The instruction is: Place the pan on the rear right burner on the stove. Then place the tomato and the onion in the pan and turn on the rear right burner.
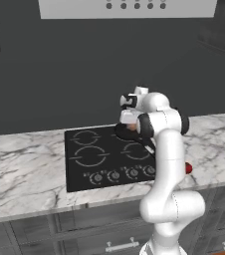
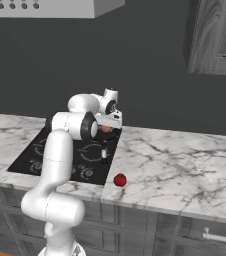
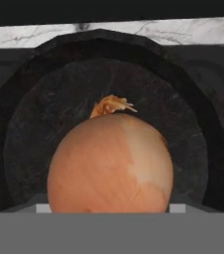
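— Where is there room to move?

— Lots on the white marble counter (image 2: 185, 165) to the right of the flat black glass stove (image 1: 84, 172). The small shiny red tomato (image 2: 119, 180) sits there near the front edge, just beside the stove's corner. The left part of the stove is bare too.

— What is in the way?

— The small round black pan (image 3: 203, 124) sits at the back right of the stove, and the brownish-orange papery onion (image 3: 111, 163) hangs right above its middle. The robot's own white arm (image 1: 167, 164) blocks the stove's right side. A grey hood (image 1: 127, 7) hangs high above.
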Available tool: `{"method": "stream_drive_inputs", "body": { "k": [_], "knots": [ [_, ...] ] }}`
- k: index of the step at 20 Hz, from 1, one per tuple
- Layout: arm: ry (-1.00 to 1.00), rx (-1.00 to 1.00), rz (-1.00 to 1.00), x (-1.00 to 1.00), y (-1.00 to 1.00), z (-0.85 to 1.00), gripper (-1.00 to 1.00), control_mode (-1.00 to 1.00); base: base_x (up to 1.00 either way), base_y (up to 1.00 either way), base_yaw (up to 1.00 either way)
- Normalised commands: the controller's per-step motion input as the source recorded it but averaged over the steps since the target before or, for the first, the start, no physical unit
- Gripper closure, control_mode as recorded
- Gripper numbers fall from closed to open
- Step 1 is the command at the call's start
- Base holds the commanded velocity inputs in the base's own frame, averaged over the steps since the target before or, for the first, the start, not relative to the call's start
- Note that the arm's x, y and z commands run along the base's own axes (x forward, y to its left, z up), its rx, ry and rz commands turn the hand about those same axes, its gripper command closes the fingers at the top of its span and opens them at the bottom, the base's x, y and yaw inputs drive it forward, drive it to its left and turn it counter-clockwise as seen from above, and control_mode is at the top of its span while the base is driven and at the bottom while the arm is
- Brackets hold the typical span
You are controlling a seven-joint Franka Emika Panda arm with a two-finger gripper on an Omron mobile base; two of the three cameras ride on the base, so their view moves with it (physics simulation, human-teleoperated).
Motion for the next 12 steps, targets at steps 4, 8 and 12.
{"method": "stream_drive_inputs", "body": {
  "k": [4,8,12],
  "knots": [
    [-0.15,0.0,-0.1,-0.14,0.09,-0.39,1.0,-1.0,0.0,0.0,0.0],
    [-0.1,-0.02,-0.11,-0.01,0.07,-0.4,1.0,-1.0,0.0,0.0,0.0],
    [-0.04,-0.04,-0.11,0.0,0.11,-0.32,-1.0,-1.0,0.0,0.0,0.0]
  ]
}}
